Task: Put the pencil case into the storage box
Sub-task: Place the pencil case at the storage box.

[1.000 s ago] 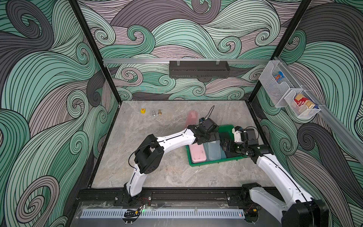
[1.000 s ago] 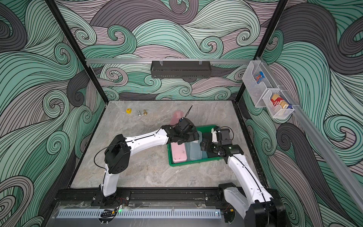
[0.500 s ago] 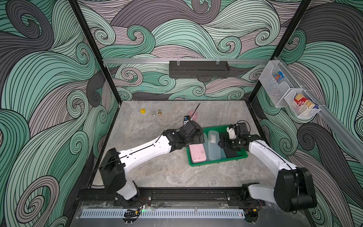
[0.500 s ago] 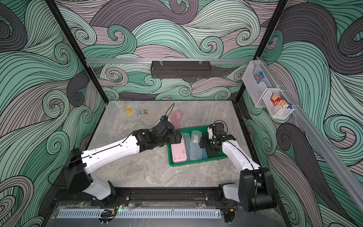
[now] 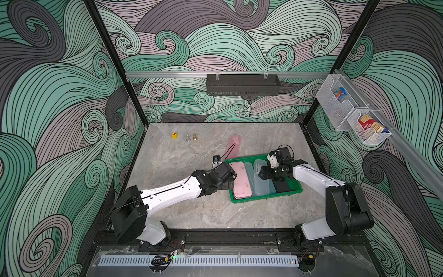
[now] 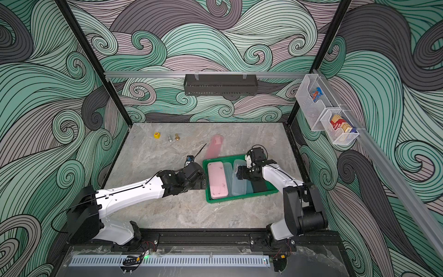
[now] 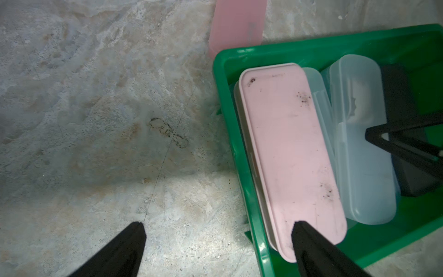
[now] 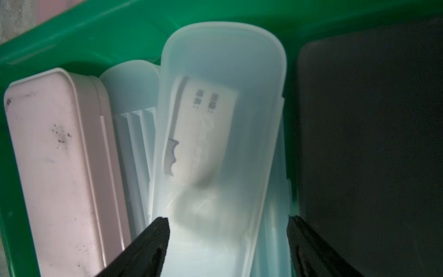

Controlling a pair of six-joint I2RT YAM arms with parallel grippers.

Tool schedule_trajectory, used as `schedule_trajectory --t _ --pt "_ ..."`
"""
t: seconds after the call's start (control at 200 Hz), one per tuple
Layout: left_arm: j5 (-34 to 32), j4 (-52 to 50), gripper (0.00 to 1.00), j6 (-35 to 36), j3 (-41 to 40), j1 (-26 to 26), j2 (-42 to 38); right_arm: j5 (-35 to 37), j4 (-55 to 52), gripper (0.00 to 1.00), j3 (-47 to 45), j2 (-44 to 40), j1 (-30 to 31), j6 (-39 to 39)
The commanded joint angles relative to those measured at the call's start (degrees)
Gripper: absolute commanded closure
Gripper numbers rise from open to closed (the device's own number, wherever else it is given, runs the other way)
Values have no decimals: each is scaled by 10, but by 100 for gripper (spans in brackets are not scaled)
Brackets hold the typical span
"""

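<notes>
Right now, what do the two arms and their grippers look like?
The left arm and right arm have white links with chunky black joints. The left gripper and right gripper have tapered matte black fingers. Thin black cables loop at both wrists.

In both top views the right arm (image 5: 311, 178) hides part of the storage box (image 5: 266, 197) and the black case (image 5: 282, 187) inside it.
</notes>
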Motion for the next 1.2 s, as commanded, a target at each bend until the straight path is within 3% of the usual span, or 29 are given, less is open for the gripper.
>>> schedule_trajectory --t 0.0,0.871,1.086,1.196 --pt "11 4 1 -9 3 4 25 8 6 26 15 9 16 5" --pt "43 35 1 -14 -50 20 25 18 7 27 69 72 95 15" --pt "44 29 1 -10 -63 29 -4 54 -1 25 49 5 63 19" --pt "42 20 1 0 -70 38 -20 72 -33 19 54 -41 28 4"
